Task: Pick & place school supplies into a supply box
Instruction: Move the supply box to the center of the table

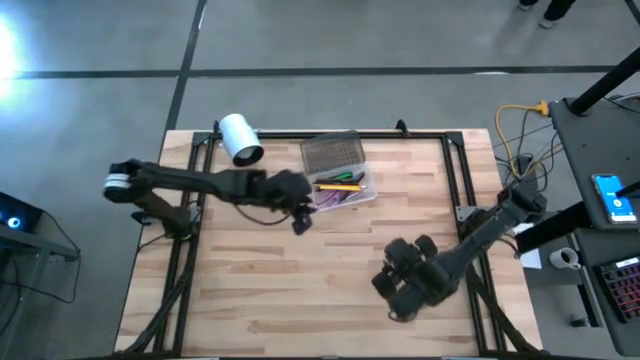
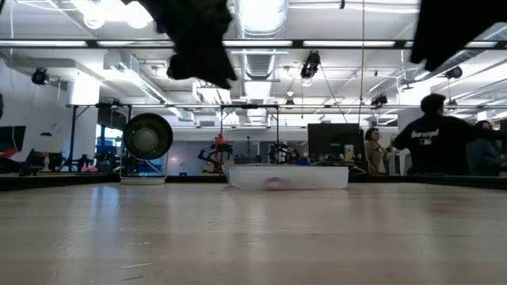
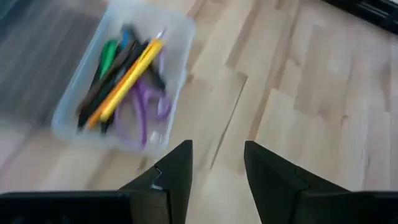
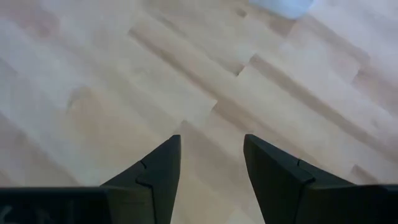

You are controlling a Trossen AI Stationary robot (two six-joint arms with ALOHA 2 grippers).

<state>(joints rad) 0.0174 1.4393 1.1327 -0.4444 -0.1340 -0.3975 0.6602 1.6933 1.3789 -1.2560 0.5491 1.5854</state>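
Note:
The supply box [image 1: 345, 180], a clear plastic case with its grey lid [image 1: 332, 153] folded back, rests on the table's far middle. Inside it lie the school supplies: a yellow pen [image 3: 130, 78], a green one [image 3: 109, 53], dark ones and purple-handled scissors [image 3: 146, 109]. My left gripper [image 1: 300, 215] hovers open just on the near left of the box, above the wood, with nothing between its fingers [image 3: 214, 171]. My right gripper [image 1: 400, 285] hangs open over bare wood at the near right [image 4: 211, 168].
A white cylinder roll [image 1: 240, 138] lies at the table's far left corner. A black frame [image 1: 455, 170] runs along the table's edges. Bare wood lies between the two grippers. People stand beyond the table's far right [image 2: 436, 142].

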